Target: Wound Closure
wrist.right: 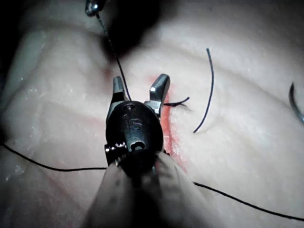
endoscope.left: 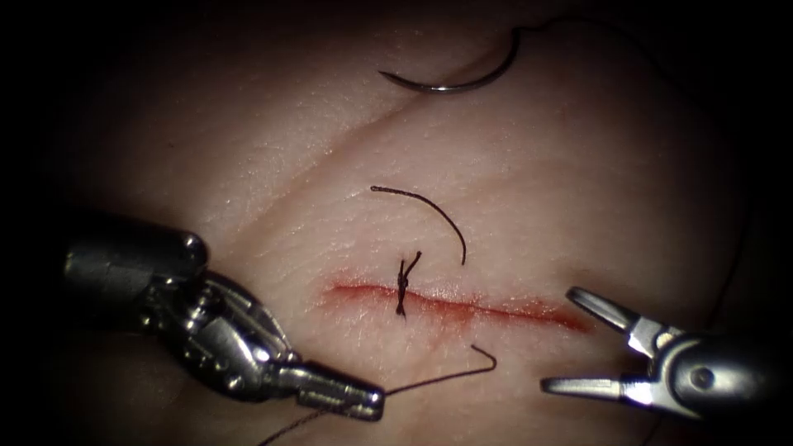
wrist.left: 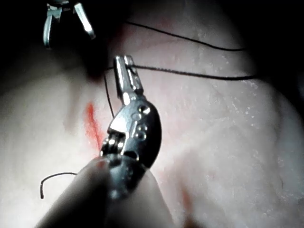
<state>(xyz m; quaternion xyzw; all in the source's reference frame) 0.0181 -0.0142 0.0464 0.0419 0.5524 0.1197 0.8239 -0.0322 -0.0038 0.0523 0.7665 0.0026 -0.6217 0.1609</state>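
Lying free on the tissue (endoscope.left: 273,165) at the far end of the endoscope view, well above the cut (endoscope.left: 462,304), the curved needle (endoscope.left: 457,81) is held by neither tool and is not seen passing into the tissue. A knotted stitch (endoscope.left: 403,285) is seen across the cut, and a loose cut end of thread (endoscope.left: 429,211) is laid just above it. The left tool (endoscope.left: 370,403), below the cut on its left side, is clenched on the thread (endoscope.left: 438,378), which is carried from its tip up to a hooked end near the cut. The right tool (endoscope.left: 562,340) is held released at the cut's right end, with nothing between its jaws.

From the left wrist view, the left tool (wrist.left: 124,64) is shown closed on a dark strand of thread (wrist.left: 190,72), with red fluid (wrist.left: 91,124) on the tissue (wrist.left: 228,142) beside it; the right tool (wrist.left: 66,23) is seen spread apart beyond.

From the right wrist view, the right tool (wrist.right: 140,84) is shown parted over the cut (wrist.right: 168,135), empty. The thread (wrist.right: 114,52) is seen just beside one jaw, and the needle (wrist.right: 295,104) is glimpsed well apart.
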